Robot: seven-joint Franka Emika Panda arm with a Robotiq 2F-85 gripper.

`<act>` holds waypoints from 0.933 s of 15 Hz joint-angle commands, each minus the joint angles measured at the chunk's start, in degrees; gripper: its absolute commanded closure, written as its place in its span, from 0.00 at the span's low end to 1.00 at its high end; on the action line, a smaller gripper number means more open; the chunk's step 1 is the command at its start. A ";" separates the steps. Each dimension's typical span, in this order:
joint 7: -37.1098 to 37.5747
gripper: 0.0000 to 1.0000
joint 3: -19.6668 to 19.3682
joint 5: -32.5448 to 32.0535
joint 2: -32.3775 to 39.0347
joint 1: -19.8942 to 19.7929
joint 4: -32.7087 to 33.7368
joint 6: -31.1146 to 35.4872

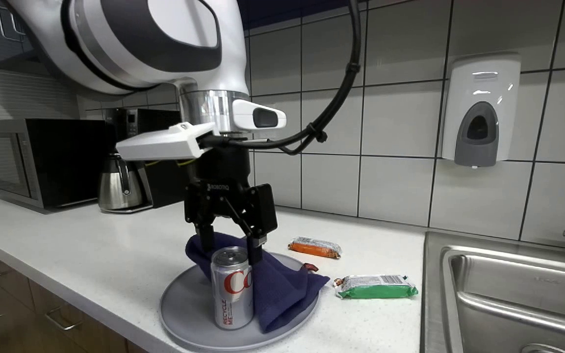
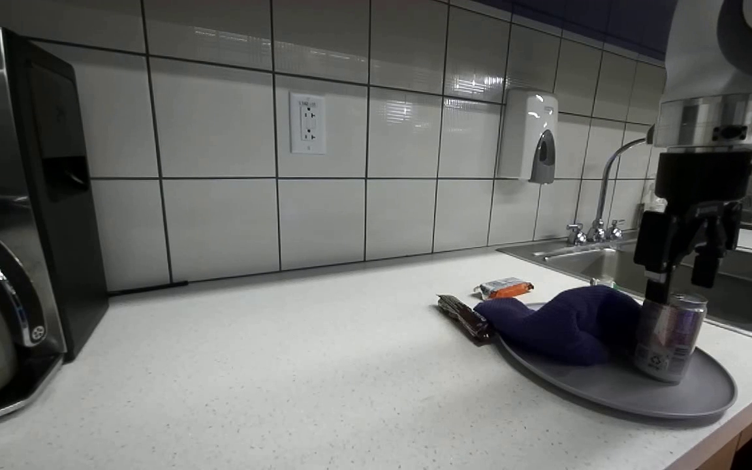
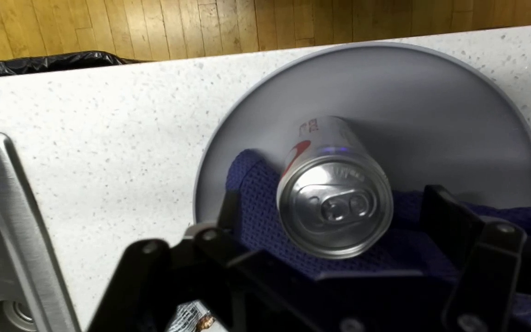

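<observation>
In an exterior view, the gripper (image 1: 231,253) hangs low at a silver can (image 1: 232,299), upright on a gray plate (image 1: 184,309) beside a purple cloth (image 1: 287,294). In an exterior view, a brown packet (image 2: 466,318) lies left of the plate. In the wrist view, the fingers (image 3: 450,226) stand open, gaps flanking the can.

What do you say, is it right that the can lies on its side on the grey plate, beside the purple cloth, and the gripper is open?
Not on its side: the can stands upright, as both exterior views show. It is indeed on the grey plate, beside the purple cloth, and the gripper is open.
</observation>
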 commanded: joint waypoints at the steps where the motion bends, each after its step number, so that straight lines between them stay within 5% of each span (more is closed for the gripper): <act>1: -1.14 0.00 0.62 -0.36 2.48 -0.01 0.03 2.66; 10: -1.65 0.00 0.53 -0.31 5.51 -0.11 0.03 4.98; 11: -1.68 0.25 0.51 -0.38 5.57 -0.16 0.03 5.09; 14: -2.08 0.42 0.45 -0.47 5.62 -0.20 0.04 5.24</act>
